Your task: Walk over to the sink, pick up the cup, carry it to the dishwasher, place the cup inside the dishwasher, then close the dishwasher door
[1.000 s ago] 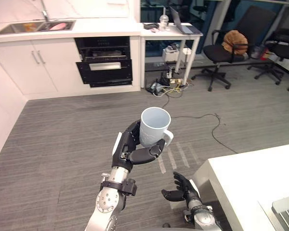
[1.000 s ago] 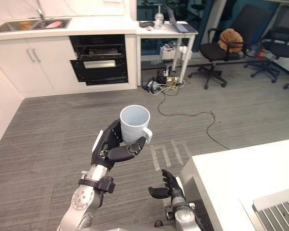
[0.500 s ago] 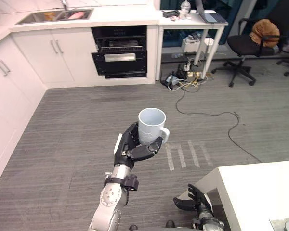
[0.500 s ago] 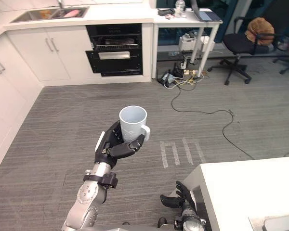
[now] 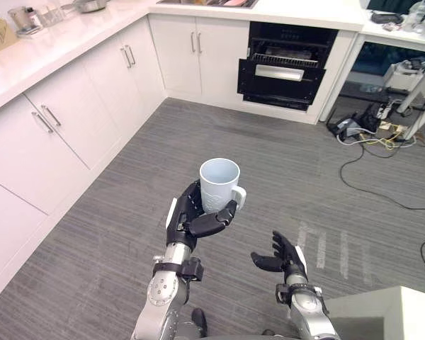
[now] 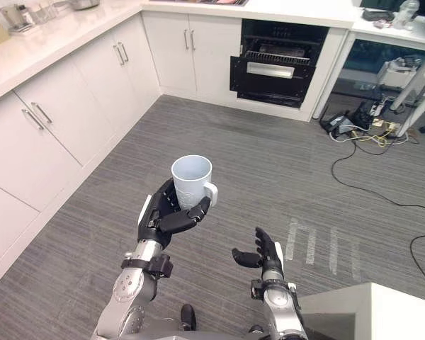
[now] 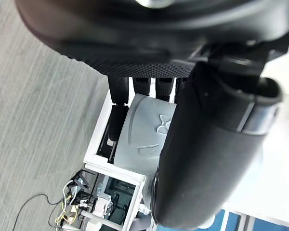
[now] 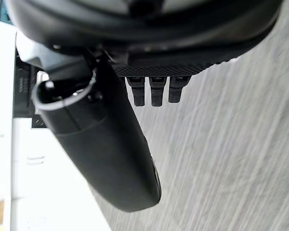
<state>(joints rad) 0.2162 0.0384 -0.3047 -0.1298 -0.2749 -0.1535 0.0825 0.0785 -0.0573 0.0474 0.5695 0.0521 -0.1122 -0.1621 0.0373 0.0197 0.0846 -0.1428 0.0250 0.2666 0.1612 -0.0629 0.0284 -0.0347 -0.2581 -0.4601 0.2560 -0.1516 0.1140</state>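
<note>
While left hand [image 5: 190, 219] clasps the cup [image 5: 219, 185] — mark illegible — right hand [image 5: 284, 256] hangs spread.

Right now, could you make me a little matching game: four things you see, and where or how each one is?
Things:
1. cup
2. left robot hand
3. right robot hand
4. dishwasher

States or places:
A. open, empty
B. under the far counter
C. upright, held above the floor
D. curled round the cup

Pairs: 1-C, 2-D, 3-A, 4-B
</note>
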